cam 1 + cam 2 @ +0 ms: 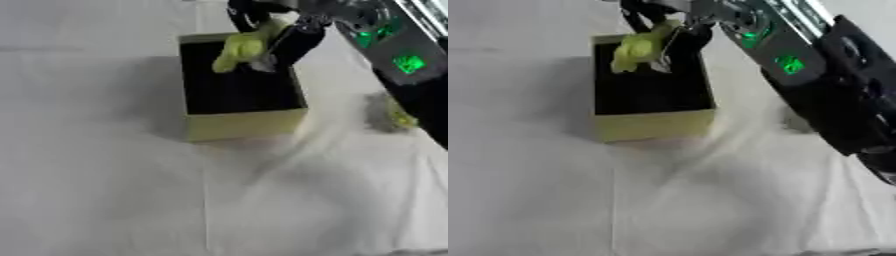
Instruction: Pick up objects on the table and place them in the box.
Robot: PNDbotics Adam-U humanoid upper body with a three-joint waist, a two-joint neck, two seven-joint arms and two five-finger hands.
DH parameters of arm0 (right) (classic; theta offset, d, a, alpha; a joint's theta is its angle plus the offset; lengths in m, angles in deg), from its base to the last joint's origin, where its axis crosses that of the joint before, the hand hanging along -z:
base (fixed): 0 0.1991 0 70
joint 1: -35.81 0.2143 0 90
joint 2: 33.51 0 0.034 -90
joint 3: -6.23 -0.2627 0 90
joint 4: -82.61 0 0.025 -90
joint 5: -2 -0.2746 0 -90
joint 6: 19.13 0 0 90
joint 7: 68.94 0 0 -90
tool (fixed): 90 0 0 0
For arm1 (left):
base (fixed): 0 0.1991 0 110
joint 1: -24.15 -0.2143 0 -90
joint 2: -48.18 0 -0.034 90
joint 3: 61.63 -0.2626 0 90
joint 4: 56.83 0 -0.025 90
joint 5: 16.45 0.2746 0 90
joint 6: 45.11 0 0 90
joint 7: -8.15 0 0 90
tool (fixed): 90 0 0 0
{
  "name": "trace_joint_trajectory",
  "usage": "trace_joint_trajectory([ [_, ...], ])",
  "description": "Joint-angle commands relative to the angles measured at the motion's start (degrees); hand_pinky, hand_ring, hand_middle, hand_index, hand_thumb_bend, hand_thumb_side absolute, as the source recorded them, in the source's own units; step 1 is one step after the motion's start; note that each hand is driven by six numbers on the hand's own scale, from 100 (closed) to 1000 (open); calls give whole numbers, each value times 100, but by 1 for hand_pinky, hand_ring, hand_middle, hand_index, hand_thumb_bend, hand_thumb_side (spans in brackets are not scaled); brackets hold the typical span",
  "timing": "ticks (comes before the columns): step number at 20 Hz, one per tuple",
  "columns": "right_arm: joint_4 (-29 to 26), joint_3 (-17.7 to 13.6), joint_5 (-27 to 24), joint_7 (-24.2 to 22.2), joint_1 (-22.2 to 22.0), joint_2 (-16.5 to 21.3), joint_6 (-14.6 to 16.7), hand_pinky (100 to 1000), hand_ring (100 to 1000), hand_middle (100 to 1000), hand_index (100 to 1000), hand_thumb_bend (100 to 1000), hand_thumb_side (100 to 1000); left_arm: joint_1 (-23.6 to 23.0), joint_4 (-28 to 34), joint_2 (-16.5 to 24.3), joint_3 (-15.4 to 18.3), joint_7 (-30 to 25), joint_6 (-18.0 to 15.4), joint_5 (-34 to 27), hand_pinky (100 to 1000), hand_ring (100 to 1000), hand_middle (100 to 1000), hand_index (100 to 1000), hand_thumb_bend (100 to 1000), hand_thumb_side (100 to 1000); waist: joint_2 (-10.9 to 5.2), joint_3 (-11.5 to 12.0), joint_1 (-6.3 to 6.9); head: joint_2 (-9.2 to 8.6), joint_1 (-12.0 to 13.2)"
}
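White cloth table point(114, 200) fills the frame. Box point(245, 125), yellow walls and dark inside, sits upper centre. Right hand point(271, 27) comes in from the upper right, fingers curled round a yellow-green object point(241, 49) held over the box's far end. Another small yellowish item point(389, 114) lies right of the box, blurred.

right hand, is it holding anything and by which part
The right hand holds a yellow-green object by its upper end; the rest hangs over the open box. What the object is cannot be told.
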Motion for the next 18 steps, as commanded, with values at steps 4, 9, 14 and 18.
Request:
trace_joint_trajectory([
  [4,241,62,162,7,24,-91,28,619,491,367,363,168,100,63,84,56,17,-14,-10,-5,547,508,612,728,171,742,-94,-3,24,8,-11],
  [9,372,54,483,76,-27,-117,17,645,558,452,453,323,100,54,84,43,19,-14,-6,-4,546,507,613,728,171,743,-84,-7,31,-6,-12],
  [14,402,36,831,71,-62,-110,32,702,644,561,603,394,100,37,84,27,23,-11,0,-7,546,507,613,728,171,744,-78,-27,33,-11,-8],
  [18,321,21,928,-34,-56,-76,159,789,782,708,760,399,100,35,84,21,24,-12,4,-7,546,506,613,728,171,744,-71,-35,29,-16,-3],
])
